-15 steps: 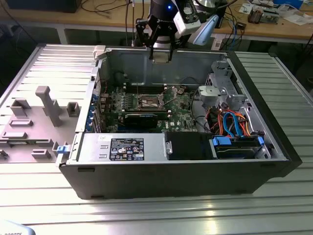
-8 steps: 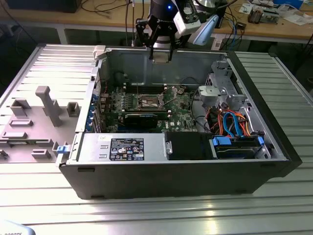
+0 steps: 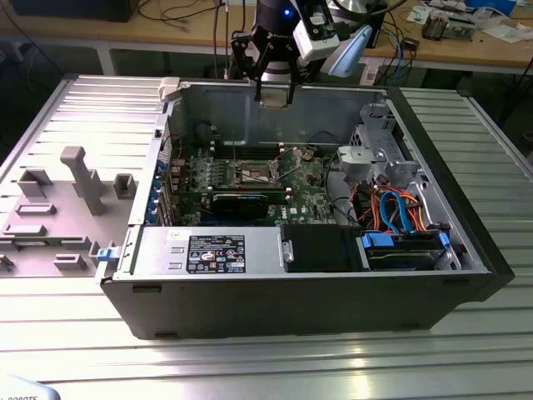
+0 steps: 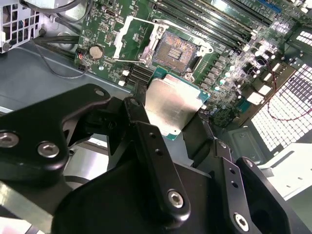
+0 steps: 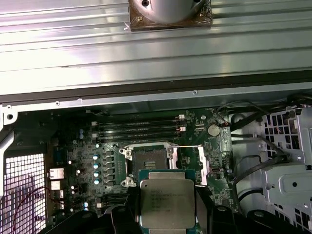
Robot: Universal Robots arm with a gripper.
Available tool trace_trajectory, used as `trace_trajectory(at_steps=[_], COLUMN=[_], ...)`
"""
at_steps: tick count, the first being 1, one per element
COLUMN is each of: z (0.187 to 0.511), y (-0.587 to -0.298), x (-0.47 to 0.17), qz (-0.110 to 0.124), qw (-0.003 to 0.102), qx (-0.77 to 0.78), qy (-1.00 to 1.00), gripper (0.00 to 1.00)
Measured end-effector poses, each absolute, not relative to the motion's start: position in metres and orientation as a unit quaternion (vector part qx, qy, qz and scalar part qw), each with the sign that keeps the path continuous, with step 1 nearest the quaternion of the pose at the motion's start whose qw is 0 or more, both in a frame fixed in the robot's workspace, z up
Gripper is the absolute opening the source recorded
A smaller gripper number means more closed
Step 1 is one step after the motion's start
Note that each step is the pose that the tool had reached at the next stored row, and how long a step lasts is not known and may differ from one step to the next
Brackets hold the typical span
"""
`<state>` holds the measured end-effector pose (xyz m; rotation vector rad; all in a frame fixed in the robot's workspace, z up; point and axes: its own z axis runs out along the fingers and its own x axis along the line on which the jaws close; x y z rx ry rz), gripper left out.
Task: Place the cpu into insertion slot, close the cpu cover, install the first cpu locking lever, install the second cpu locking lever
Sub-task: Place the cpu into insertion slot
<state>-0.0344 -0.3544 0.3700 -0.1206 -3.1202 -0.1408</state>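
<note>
My gripper (image 3: pixel 275 92) hangs above the back wall of the open computer case, shut on the cpu (image 4: pixel 171 103), a flat silver square chip (image 5: pixel 167 199) held by its two opposite edges. In both wrist views the chip floats well above the motherboard. The insertion slot (image 5: pixel 152 159) lies bare below it, a dark square of contacts with a silver rim (image 4: pixel 178 48), seen mid-board in the exterior view (image 3: pixel 254 173). The cpu cover (image 4: pixel 132 38) is swung open and lies beside the slot (image 5: pixel 193 165).
Long memory slots (image 5: pixel 139 127) run beside the socket. A black graphics card (image 3: pixel 241 202) stands in front of it, with a silver drive cage (image 3: pixel 379 158) and orange and blue cables (image 3: pixel 400 212) on the exterior view's right. A grey fixture (image 3: pixel 79 179) sits outside the case.
</note>
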Motion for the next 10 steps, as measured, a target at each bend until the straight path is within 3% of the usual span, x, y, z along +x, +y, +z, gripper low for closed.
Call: trace_trajectory(at_steps=[10], z=[0.37], y=[-0.3544], x=[-0.0343], qz=[-0.045], qw=[0.008], qx=[-0.041], qy=[-0.998], gripper=[0.54])
